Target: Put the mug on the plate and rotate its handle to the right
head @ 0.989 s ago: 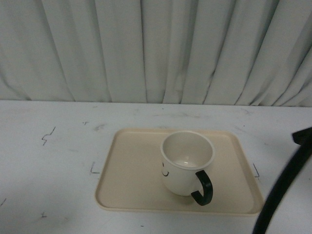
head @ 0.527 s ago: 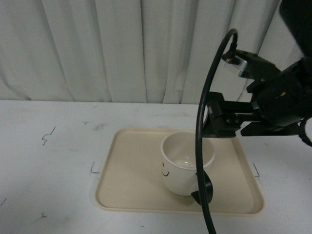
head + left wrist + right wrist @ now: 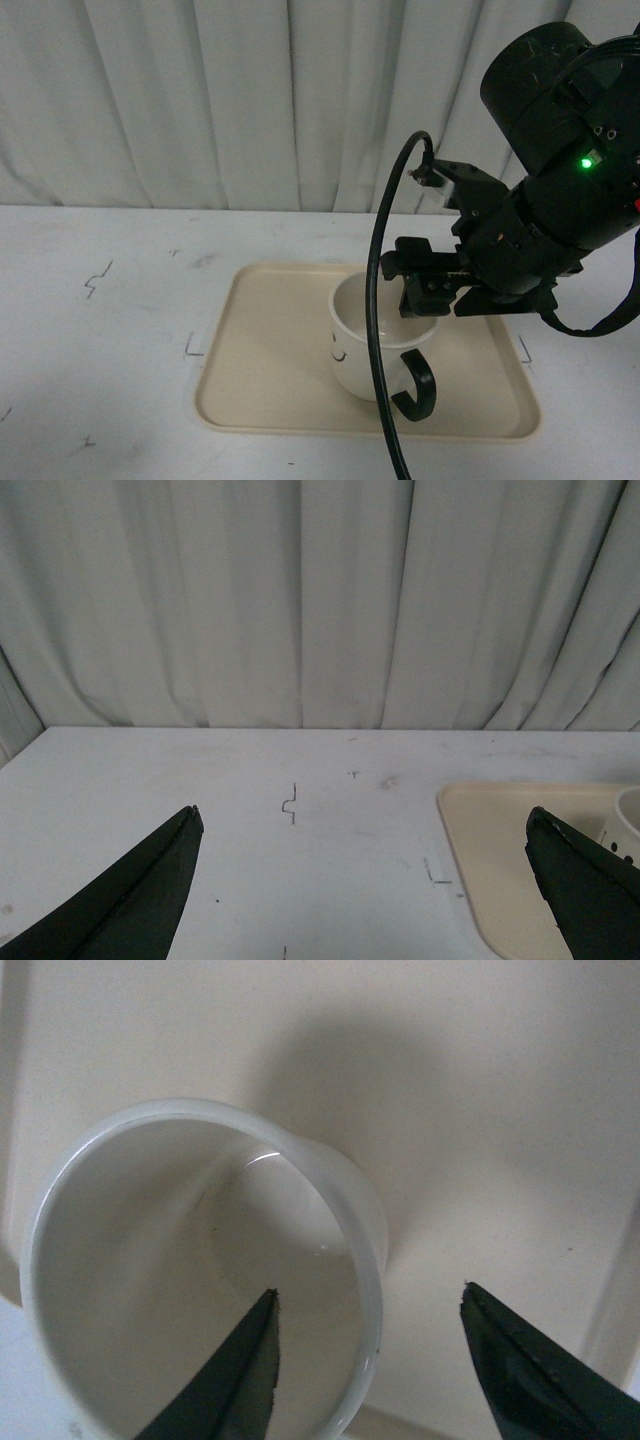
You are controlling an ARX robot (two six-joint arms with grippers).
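While hovering with fingers apart astride the rim of the mug [image 3: 375,340], upright on the plate [image 3: 265,375] with handle [image 3: 418,385] pointing toward the robot and slightly right, use right gripper [image 3: 425,292] directly above, not left gripper [image 3: 365,880], also spread, well off leftward.

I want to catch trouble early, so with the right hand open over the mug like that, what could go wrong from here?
The open right hand straddles the mug wall at the rim, and a high pinch there might tilt the mug when it twists. The black cable hangs just in front of the handle and could snag it. The tray may slide on the table during the turn.
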